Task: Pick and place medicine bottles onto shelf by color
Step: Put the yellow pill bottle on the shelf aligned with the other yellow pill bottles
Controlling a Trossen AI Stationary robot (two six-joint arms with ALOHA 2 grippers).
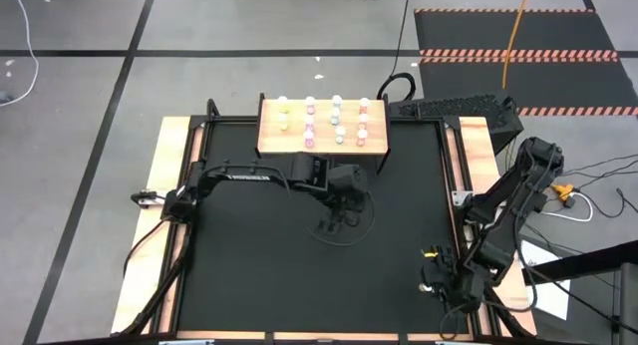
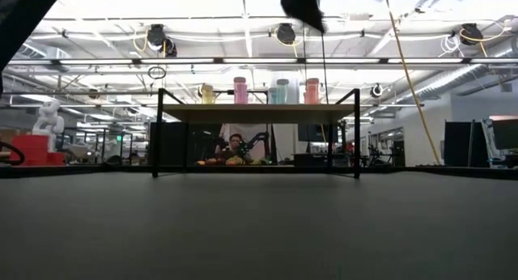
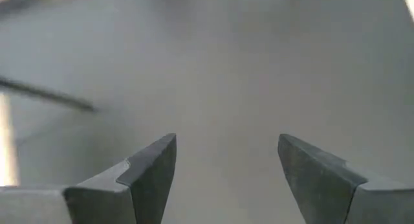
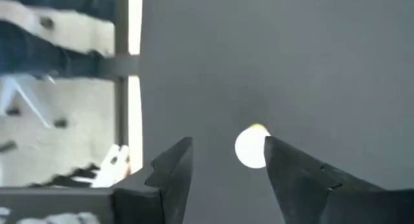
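A black mat point(image 1: 249, 275) covers the work table, edged by pale wooden side strips point(image 1: 164, 185), in a wide hall with grey floor tiles marked by dark lines. Striped hazard mats point(image 1: 518, 31) lie on the floor beyond the table's far right corner, and a yellow cable point(image 1: 516, 26) crosses them. Seen level across the mat, the room behind is lit by long ceiling lights point(image 2: 243, 9), and a person point(image 2: 235, 144) sits in the distance beneath the shelf point(image 1: 321, 143).

The shelf, light wood on thin black legs, stands at the far edge of the mat, centre. On it the medicine bottles point(image 1: 336, 114) stand in short columns by tint: yellow at the left, then pink, blue-green and pink-orange toward the right.

The left gripper point(image 1: 335, 221) hangs over the mat's middle, just near of the shelf, its fingers point(image 3: 152, 169) spread apart with nothing between them, only bare mat ahead.

The right gripper point(image 1: 439, 277) sits low at the near right corner of the mat, well apart from the shelf. Its jaws stand parted; one bottle point(image 4: 251, 147), white-capped with a hint of yellow, stands on the mat between the fingertips, close against one finger point(image 4: 294, 175), and whether it is gripped cannot be told.
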